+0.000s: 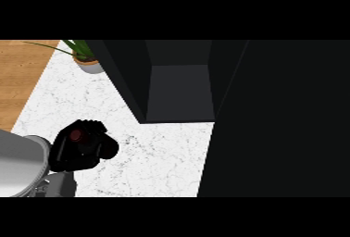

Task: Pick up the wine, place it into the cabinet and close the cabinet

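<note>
Head view: left robot hand (82, 150) curls around the wine (76, 135), upright, top facing the camera.

white marble counter (157, 152) bears a potted plant (84, 56) and dark cabinet (179, 88).

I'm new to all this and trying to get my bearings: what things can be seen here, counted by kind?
Cabinets: 1, dark, open
Potted plants: 1
Bottles: 1, in the left hand
Hands: 1
Total: 4
</note>
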You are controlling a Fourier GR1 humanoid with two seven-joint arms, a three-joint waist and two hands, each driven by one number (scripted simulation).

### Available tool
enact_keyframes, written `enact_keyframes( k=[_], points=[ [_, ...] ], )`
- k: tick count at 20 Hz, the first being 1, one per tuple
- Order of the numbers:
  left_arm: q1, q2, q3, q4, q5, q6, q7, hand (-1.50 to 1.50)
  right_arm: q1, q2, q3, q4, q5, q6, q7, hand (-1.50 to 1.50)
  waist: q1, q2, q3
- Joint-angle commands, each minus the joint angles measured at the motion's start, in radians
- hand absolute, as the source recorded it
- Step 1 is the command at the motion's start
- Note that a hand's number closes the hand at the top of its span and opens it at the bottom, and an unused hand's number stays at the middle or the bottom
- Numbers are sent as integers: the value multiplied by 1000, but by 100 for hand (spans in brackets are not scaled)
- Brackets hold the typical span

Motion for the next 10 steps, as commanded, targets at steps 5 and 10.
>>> enact_keyframes(
  k=[5,10],
  points=[
    [188,-93,-123,-130,-17,57,77,150,54,-58,24,-169,68,-14,59,-150,4,13,-15],
    [215,-94,-259,-268,52,163,171,150,94,-47,72,-138,106,-39,-18,-150,4,16,-14]
  ],
)
